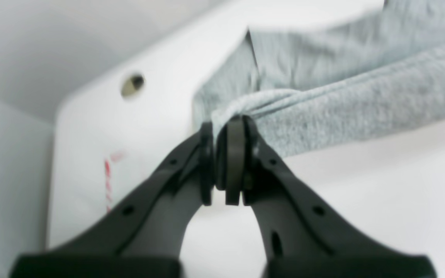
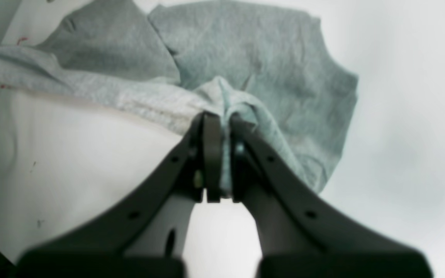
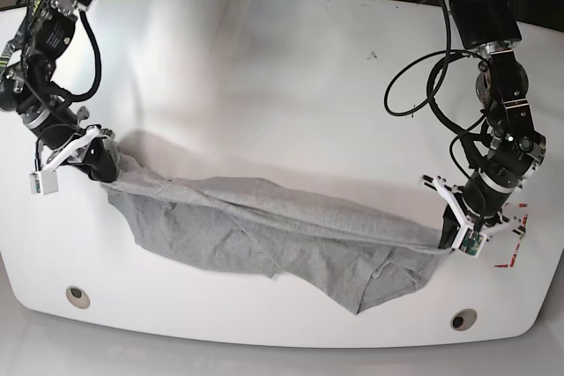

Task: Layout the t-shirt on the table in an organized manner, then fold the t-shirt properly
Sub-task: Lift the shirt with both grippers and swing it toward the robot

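The t-shirt (image 3: pixel 264 235) is stretched across the lower middle of the table (image 3: pixel 282 77), clamped at opposite ends by the left claw (image 3: pixel 447 237) and right claw (image 3: pixel 107 171).

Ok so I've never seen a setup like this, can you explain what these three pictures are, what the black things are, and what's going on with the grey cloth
This is a two-armed robot working over a white table. One picture is taken from above and in front, showing both arms at once. The other two come from small cameras mounted on each wrist, looking down along the black pincers, called grippers.

The grey cloth is a t-shirt. The left gripper, on the right side of the overhead picture, is shut on one bunched bit of it. The right gripper is shut on another bit at the opposite end. Between them the shirt is pulled into a long band, with the rest draped wrinkled on the table.

Also visible are two round grey holes near the table's front edge and red dashed marks by the left gripper.
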